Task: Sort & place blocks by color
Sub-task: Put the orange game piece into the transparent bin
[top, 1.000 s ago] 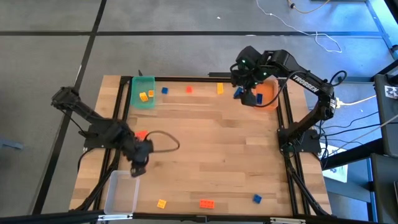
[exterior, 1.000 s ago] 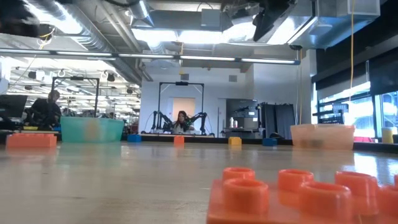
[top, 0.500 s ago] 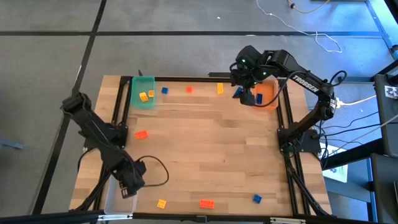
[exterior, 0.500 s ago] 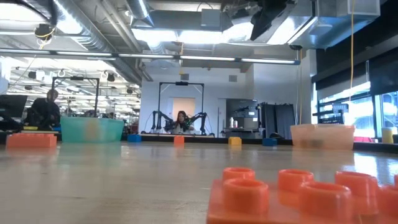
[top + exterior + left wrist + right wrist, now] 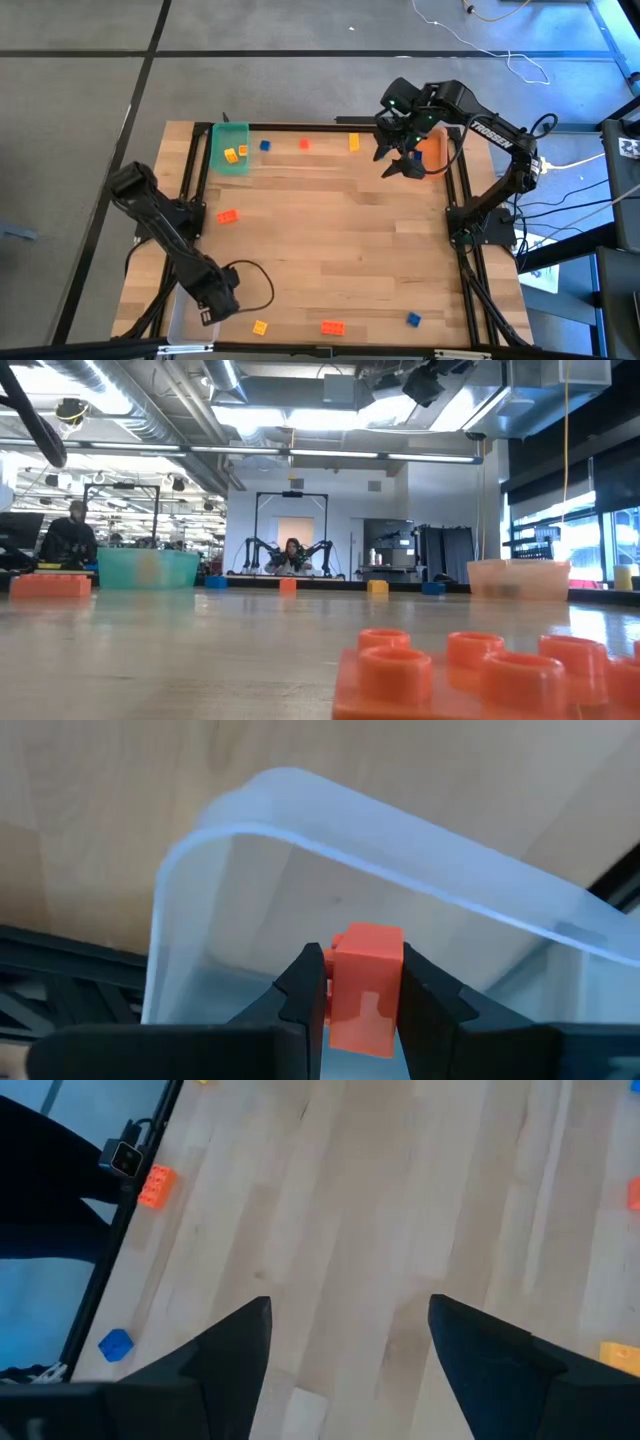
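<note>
Squarely between left pincer (image 5: 364, 995) fingers: orange-red block (image 5: 364, 982)

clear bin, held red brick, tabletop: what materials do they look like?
Clear bin: translucent, frosted-looking plastic; the wood shows through its wall.
Red brick in the left gripper: opaque moulded plastic, smooth with a slight sheen.
Tabletop: light wood planks, visible grain and seams, probably sealed.

The right gripper (image 5: 348, 1355) hangs above the wooden worktop (image 5: 400, 1210) with its two dark fingers (image 5: 225, 1350) spread wide and nothing between them. An orange-red block (image 5: 156, 1186) and a blue block (image 5: 116, 1344) lie near the worktop's black frame rail (image 5: 128, 1210).
</note>
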You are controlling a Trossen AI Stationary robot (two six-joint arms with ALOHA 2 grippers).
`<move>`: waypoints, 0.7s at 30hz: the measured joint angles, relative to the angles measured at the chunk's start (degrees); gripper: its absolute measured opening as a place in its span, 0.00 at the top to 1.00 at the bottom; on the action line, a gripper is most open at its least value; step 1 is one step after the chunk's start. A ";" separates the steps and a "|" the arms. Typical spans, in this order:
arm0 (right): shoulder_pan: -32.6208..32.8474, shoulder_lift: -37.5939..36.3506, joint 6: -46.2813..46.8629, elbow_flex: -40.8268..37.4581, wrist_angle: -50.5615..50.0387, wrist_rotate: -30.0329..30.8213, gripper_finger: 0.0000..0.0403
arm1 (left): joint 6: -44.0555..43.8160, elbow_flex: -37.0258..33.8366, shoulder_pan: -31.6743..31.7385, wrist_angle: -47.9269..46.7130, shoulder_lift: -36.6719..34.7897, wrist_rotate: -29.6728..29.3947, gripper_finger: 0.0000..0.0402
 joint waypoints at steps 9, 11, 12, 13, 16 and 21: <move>0.00 0.00 -2.13 0.00 0.03 0.03 0.33 | 0.57 0.00 0.07 -0.03 2.04 -0.41 0.64; 0.00 0.00 -2.17 0.00 0.03 0.03 0.33 | -0.05 0.00 0.07 -0.34 2.08 -0.41 0.63; 0.00 0.00 -2.27 0.00 0.05 0.05 0.33 | -0.06 0.00 0.07 -0.48 2.08 -0.35 0.63; 0.00 0.00 -2.42 0.00 0.05 0.05 0.33 | -0.06 0.00 0.07 -0.50 2.08 -0.21 0.63; 0.00 0.01 -2.45 0.00 0.07 0.05 0.33 | -0.95 0.00 0.07 -0.51 2.08 0.71 0.63; 0.00 0.02 -2.45 0.00 0.07 0.05 0.33 | -2.73 0.00 0.42 -0.53 1.91 9.81 0.63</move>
